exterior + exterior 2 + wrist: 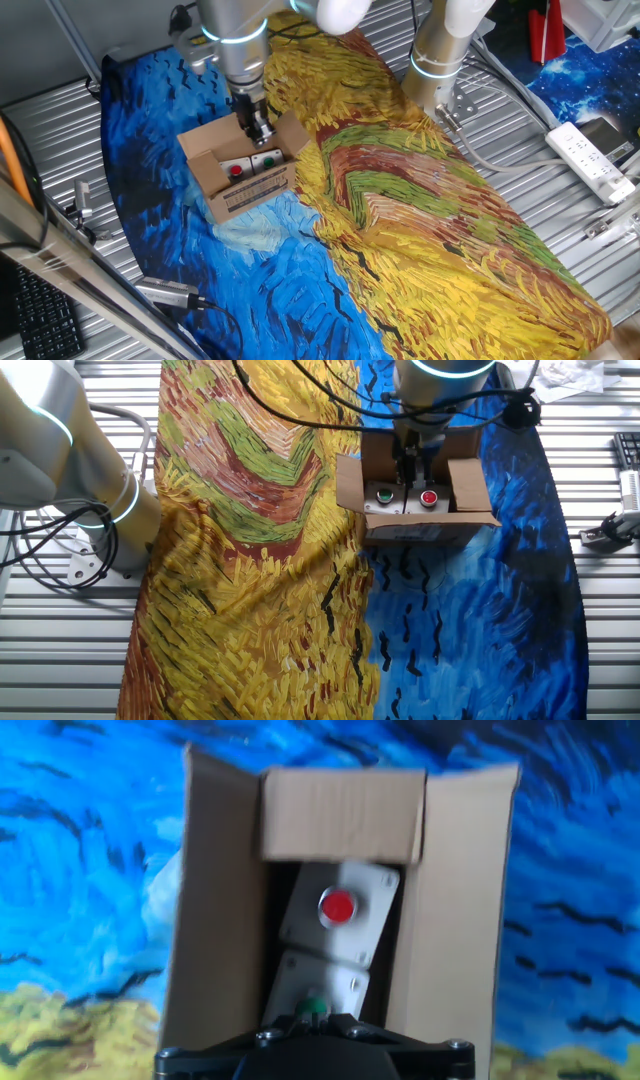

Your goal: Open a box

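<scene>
The box (250, 190) is a small brown carton on the blue part of the painted cloth, with its top flaps folded outward. Inside lie two pale switch units, one with a red button (339, 906) and one with a green button (312, 1008). In the other fixed view the box (420, 530) stands near the top right. The hand view looks straight down into the box (215, 920). My gripper (258, 130) (411, 465) (313, 1017) hangs over the open box. Its fingers are together, and I see nothing between them.
A second arm's base (440, 50) (100, 500) stands off the cloth. A white power strip (590, 155) lies at the right. A keyboard (40, 310) and a metal tool (165, 292) sit at the near left. The cloth (420, 230) lies wrinkled.
</scene>
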`<state>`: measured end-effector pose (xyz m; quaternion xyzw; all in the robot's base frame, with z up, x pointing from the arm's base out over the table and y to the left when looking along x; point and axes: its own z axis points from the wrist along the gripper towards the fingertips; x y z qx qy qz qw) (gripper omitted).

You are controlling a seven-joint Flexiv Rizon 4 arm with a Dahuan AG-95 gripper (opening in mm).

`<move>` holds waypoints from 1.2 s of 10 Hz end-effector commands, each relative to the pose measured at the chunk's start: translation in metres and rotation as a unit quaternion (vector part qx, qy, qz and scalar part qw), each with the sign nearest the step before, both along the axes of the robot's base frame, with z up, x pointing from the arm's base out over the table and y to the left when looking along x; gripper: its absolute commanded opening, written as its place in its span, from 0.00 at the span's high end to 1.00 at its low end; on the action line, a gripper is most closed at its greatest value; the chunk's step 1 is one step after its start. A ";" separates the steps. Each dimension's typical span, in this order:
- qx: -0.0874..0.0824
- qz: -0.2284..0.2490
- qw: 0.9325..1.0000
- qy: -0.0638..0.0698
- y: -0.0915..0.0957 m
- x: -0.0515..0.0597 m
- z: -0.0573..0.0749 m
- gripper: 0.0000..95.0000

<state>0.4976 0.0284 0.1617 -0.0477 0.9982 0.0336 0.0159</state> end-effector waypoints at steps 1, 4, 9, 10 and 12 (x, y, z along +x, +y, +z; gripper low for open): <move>-0.009 -0.001 1.000 -0.004 -0.003 0.001 -0.003 1.00; -0.013 -0.011 1.000 -0.002 -0.005 0.002 -0.005 1.00; -0.020 -0.004 1.000 -0.017 -0.009 0.012 -0.017 1.00; -0.020 -0.003 1.000 -0.021 -0.008 0.014 -0.017 1.00; -0.020 -0.001 0.999 -0.025 -0.006 0.021 -0.020 1.00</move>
